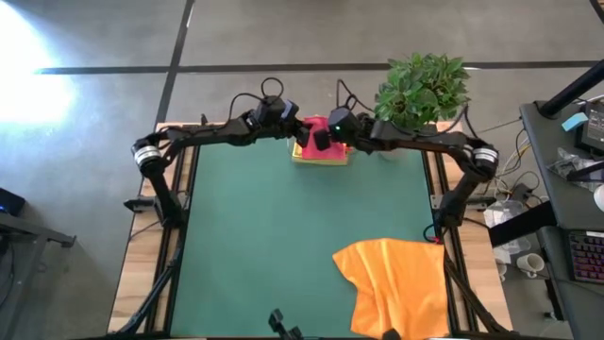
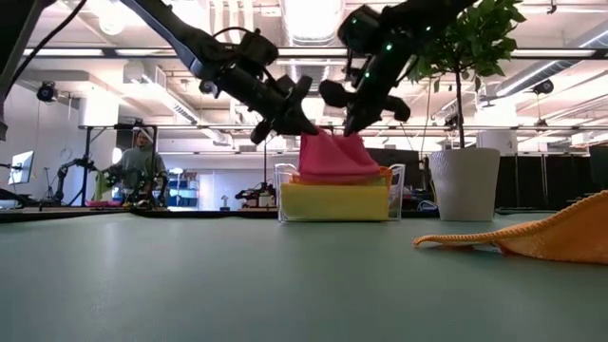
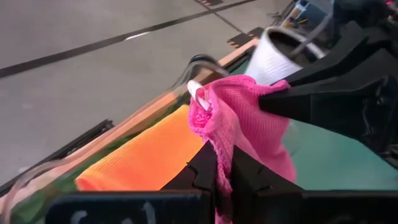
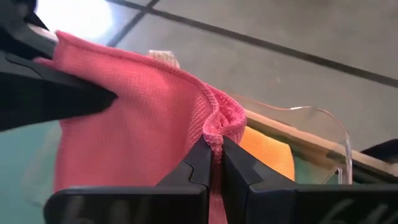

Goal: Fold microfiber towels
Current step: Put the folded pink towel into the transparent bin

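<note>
I see a clear plastic box (image 2: 285,195) at the far edge of the table (image 1: 283,246), just beside a white pot (image 2: 464,183) with a leafy plant (image 1: 422,90) in it. Inside the box lies a stack of folded towels. A yellow towel (image 2: 334,201) shows through the front wall, and an orange towel (image 3: 146,158) lies on top of the stack.

My two claws meet above the box. My left claw (image 3: 222,171) is pinched tight on one edge of the pink towel (image 2: 334,157). My right claw (image 4: 214,158) is pinched tight on another edge of the same pink towel. The pink towel hangs between them, bunched up, and its bottom sits on the stack in the box.

Another orange towel (image 1: 396,283) lies spread out and a bit rumpled at the near right corner of the table. One side of it hangs over the near edge.

The green mat (image 1: 264,217) covers most of the table. The middle and the left side of it are wide and bare, so I have a lot of room there. Both arms reach in from the sides along the far edge.

A person (image 2: 140,161) is far off in the room behind the table.
</note>
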Controlling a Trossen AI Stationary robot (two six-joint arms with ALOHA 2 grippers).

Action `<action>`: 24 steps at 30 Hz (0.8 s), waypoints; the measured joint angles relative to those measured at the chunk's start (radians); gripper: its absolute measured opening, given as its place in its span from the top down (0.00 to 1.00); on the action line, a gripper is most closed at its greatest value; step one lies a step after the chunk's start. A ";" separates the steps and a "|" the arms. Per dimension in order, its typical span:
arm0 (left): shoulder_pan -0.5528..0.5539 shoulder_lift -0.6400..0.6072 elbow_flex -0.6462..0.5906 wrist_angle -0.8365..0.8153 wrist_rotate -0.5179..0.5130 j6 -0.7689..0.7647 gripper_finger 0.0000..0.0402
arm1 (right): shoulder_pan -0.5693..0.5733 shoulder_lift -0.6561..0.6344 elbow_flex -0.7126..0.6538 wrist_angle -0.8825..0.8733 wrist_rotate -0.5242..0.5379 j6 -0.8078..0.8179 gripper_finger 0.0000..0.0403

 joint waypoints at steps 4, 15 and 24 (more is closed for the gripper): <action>0.006 0.019 0.000 -0.003 -0.009 0.040 0.99 | -0.005 0.051 0.038 -0.007 0.001 -0.052 0.97; 0.010 0.024 0.000 -0.010 -0.130 0.158 0.99 | -0.035 0.101 0.062 -0.051 0.020 -0.072 0.97; 0.010 0.024 0.000 -0.008 -0.149 0.238 0.99 | -0.045 0.110 0.062 -0.054 0.020 -0.108 0.97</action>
